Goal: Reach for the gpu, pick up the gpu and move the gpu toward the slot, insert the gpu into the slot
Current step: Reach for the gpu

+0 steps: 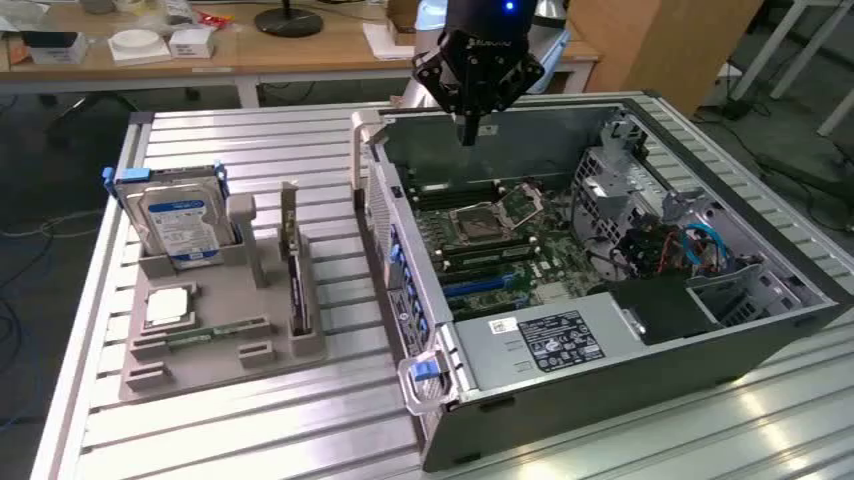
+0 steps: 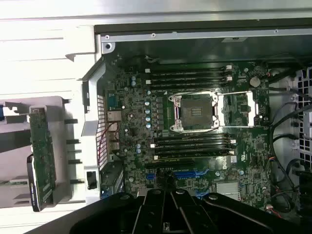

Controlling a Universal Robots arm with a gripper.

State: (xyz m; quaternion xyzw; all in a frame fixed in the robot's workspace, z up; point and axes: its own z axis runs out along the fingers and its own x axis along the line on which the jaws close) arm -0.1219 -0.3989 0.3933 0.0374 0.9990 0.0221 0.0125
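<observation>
Pincer (image 1: 467, 135) clenched, empty, poised over open computer case (image 1: 627, 400), by far wall. Blue slot (image 1: 483, 287) vacant. Gpu (image 1: 296, 285) well apart at exterior view's left, on edge in grey holder (image 1: 214, 350) on worktop (image 1: 240, 440), probably so top edge offered clean grasp.

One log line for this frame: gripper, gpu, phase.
gripper: shut, empty, above open case | gpu: upright in grey holder, outside case, untouched | phase: reach

Open air above the motherboard (image 1: 501, 245); tall case wall (image 1: 382, 215) between it and the gpu (image 1: 299, 290).
</observation>
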